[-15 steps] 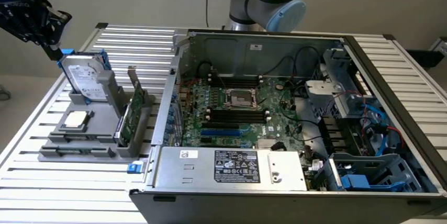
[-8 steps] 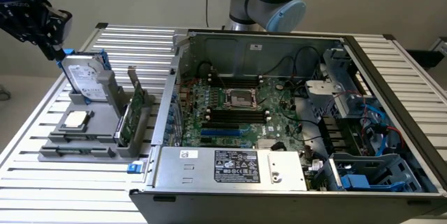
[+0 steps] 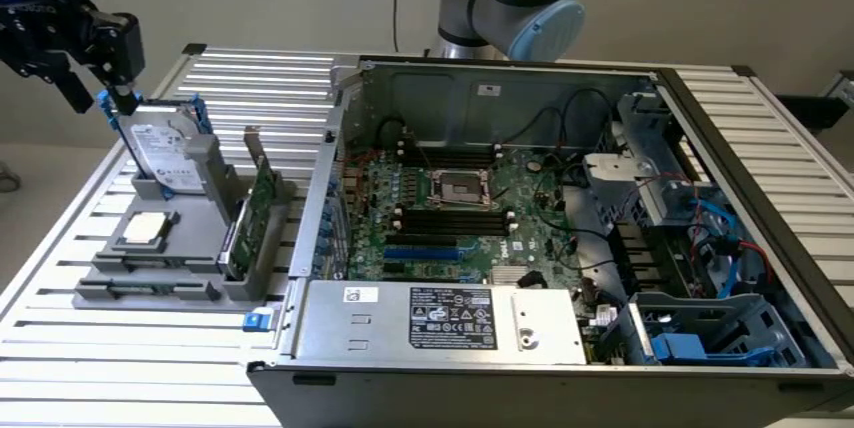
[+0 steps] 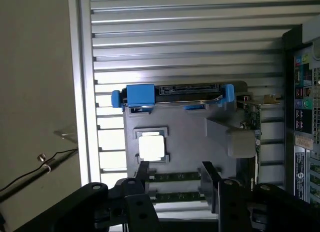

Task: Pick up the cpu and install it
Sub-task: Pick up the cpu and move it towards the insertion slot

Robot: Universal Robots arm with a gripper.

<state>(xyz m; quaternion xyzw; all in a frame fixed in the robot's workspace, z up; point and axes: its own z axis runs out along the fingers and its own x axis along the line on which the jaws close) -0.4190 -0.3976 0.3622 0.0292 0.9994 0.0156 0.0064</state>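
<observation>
1. In the wrist view, the two fingers (image 4: 143, 173) of the gripper (image 4: 175, 167) are nearest. They stand spread, with nothing between them.
2. Beyond them the cpu (image 4: 151, 146) lies flat in a recess of the grey holder (image 4: 192, 147). It sits in front of one finger, not on the middle line between both.
3. I think a straight descent from here could put that finger on the chip's top or on the recess rim, and so scratch or tip it.
4. In the exterior view, the case (image 3: 561, 380) is nearest. At this view's far left the gripper (image 3: 94, 96) hangs open near the upright drive (image 3: 167, 153). The cpu (image 3: 144, 229) rests lower on the holder, apart from the gripper.
5. The drive stands beyond the fingers, so a careless move could knock it.
6. The socket (image 3: 461, 188) is well apart, inside the case. A thin chip that is badly pinched may slip, or land tilted there.
</observation>
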